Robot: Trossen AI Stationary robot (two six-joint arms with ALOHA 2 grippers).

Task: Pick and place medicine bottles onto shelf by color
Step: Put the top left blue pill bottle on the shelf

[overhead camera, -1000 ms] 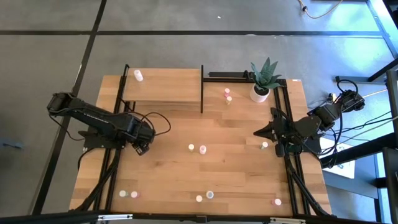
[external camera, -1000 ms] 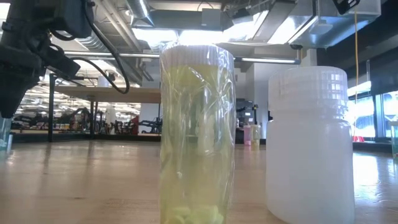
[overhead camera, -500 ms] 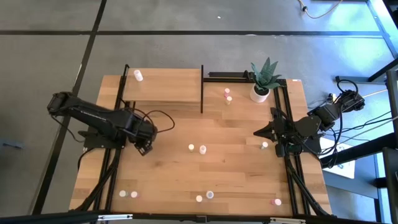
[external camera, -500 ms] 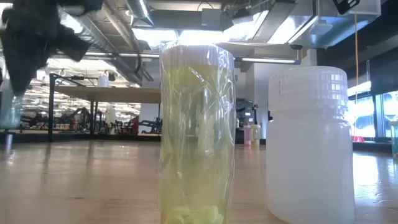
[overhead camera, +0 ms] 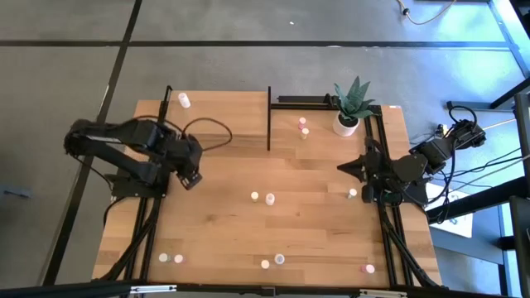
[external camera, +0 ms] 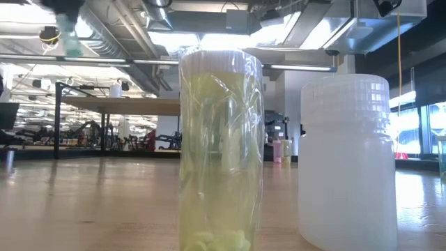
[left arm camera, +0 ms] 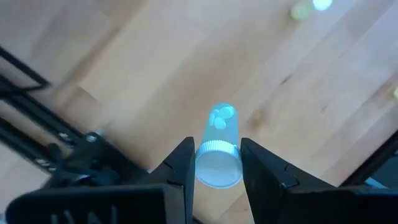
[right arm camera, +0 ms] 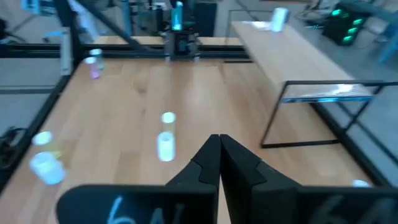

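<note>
Left gripper [left arm camera: 214, 163] clamps small clear bottle [left arm camera: 218, 146] between fingertips, raised above tabletop [overhead camera: 315, 215] just in front of shelf [overhead camera: 224, 112]. Right gripper [overhead camera: 341, 170] pinched closed, empty, at table's right edge.

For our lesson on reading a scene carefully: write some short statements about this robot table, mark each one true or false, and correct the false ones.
1. The left gripper holds a small bottle between its fingers. True.
2. The right gripper is wide open. False: its fingers are shut together, holding nothing.
3. A bottle on the shelf stands on the shelf. True.
4. The potted plant stands at the near left corner of the table. False: it stands at the far right, beside the shelf's black frame.
5. The right gripper rests at the table's right edge. True.
</note>
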